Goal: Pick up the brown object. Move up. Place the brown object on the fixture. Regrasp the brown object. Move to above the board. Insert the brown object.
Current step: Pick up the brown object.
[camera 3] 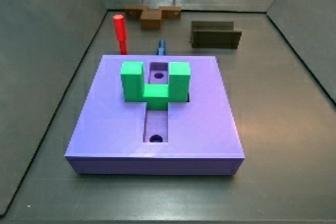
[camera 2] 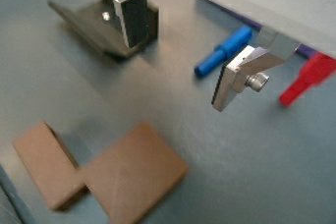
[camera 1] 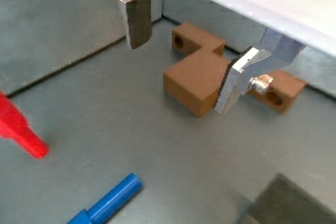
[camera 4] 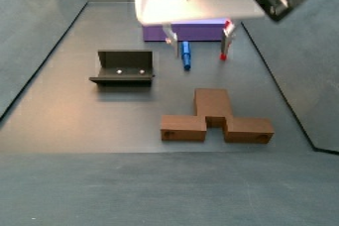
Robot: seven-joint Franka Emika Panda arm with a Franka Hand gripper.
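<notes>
The brown object [camera 4: 212, 119] is a stepped brown piece lying flat on the grey floor; a wrist view shows a round hole in one end [camera 1: 197, 71]. My gripper [camera 4: 199, 40] hangs open above the floor, a little short of the brown object, with nothing between its fingers [camera 1: 136, 17]. In a wrist view the gripper [camera 1: 182, 74] has the object below and between the jaws, untouched. The dark fixture [camera 4: 123, 68] stands to one side and also shows in a side view [camera 3: 215, 35]. The lavender board [camera 3: 164, 110] carries a green block [camera 3: 155, 79].
A red upright peg [camera 3: 120, 33] and a blue peg [camera 4: 185, 54] sit on the floor between the board and the brown object. Both show in a wrist view, the red peg [camera 2: 305, 79] and the blue peg [camera 2: 223, 51]. Grey walls enclose the floor.
</notes>
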